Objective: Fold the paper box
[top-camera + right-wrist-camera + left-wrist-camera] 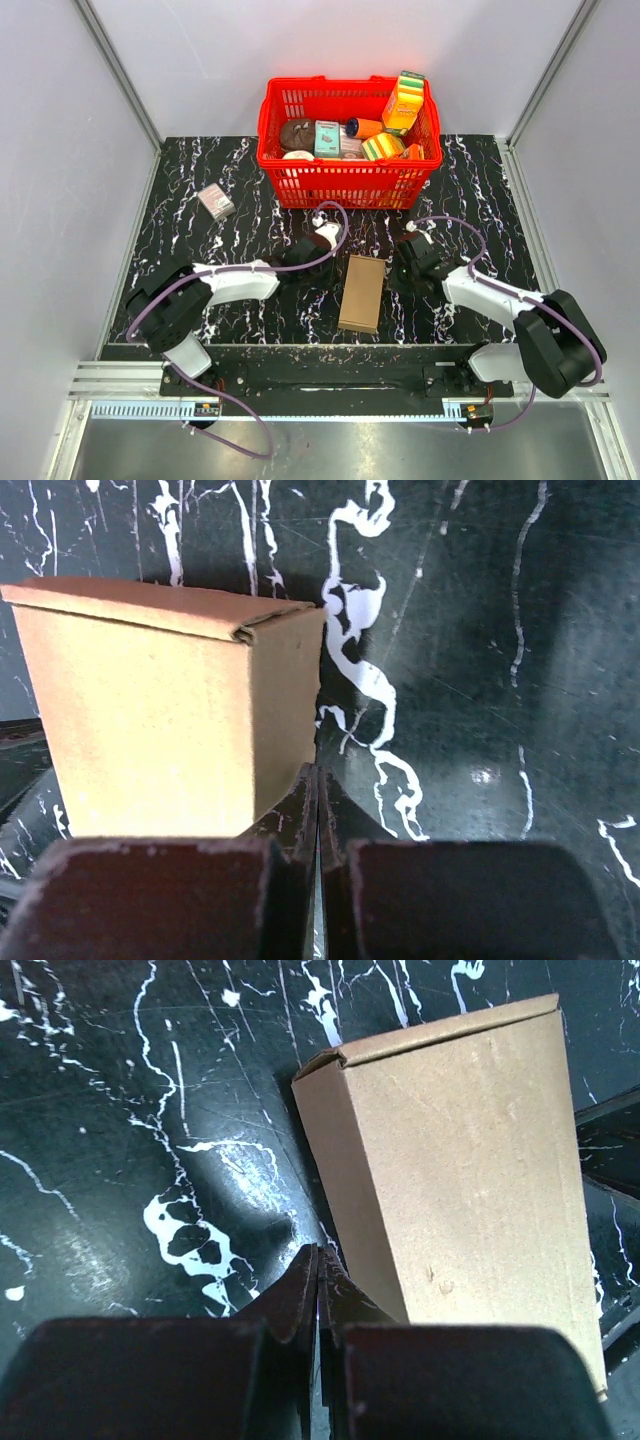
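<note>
Both claws read as pressed together from my seat, and neither has anything between its fingers. On the left wrist camera the left claw (318,1262) shows its two fingers meeting in a thin seam, tips low over the table (110,1140), just beside the long left side of the paper box (470,1180). I cannot tell whether the tips touch the cardboard. The right wrist camera gives the mirror picture: the right claw (316,780) has its fingers flat against each other, just beside the box's right side wall (285,710).

From the overhead camera, the paper box (361,293) lies flat on the black marbled table (200,250), close to the middle of the near edge, its long axis running roughly from near edge to far edge. It stands as a formed, closed carton, with an end flap folded over its far end. The left claw (305,258) and right claw (410,268) flank its far half.

A red basket (340,182) of colourful packages sits at the middle of the far edge. A small pinkish-grey box (216,202) lies toward the far left corner, well apart from the carton.
</note>
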